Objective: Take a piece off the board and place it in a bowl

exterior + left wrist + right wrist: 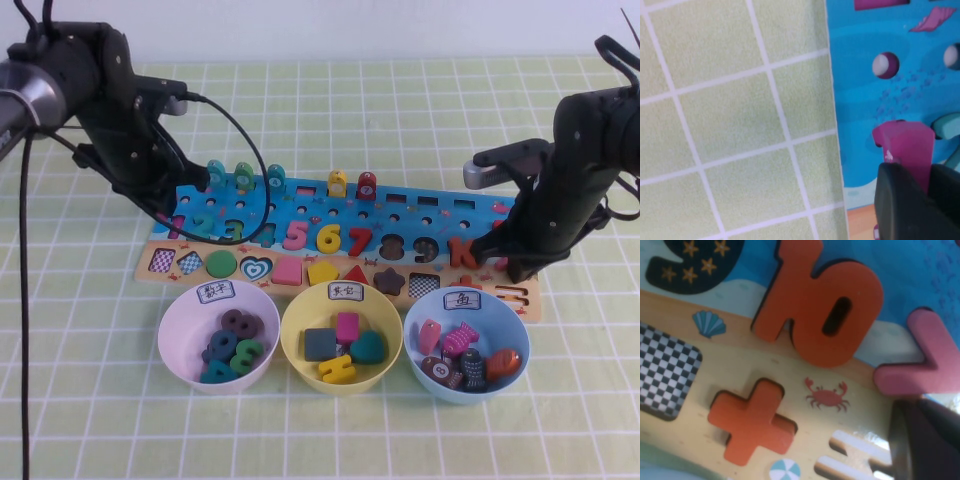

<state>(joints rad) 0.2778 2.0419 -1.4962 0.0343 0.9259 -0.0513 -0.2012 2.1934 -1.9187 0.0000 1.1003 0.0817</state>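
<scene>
The step in hand is the pick. The left gripper (pixel 178 205) is down at the left end of the board (pixel 420 215), and in the left wrist view its dark fingers (pixel 900 200) are closed around the magenta piece (pixel 907 145), the numeral 1. The piece is at its slot near the board's left edge; I cannot tell whether it has cleared the slot.

The next move, as I judge it, calls for a straight lift so the piece comes free without catching the slot edges or the neighbouring numerals, then a carry toward the robot to the pink bowl (pixel 180 315), which sits just in front of the board's left part. The release should come over the bowl's middle, low enough that the piece does not bounce out.

The right gripper (pixel 503 262) hangs over the board's right end, near the orange plus (pixel 752 420) and the orange numeral (pixel 820 315); its fingers are shut on nothing.

Three bowls stand in a row in front of the board:
- The pink bowl holds several numerals, dark brown and green ones among them.
- The yellow bowl (pixel 300 320), beside it toward the right, holds shape blocks: a grey square, a pink square, a teal heart and a yellow piece.
- The blue bowl (pixel 425 310), rightmost, holds small fish-like pieces.
</scene>
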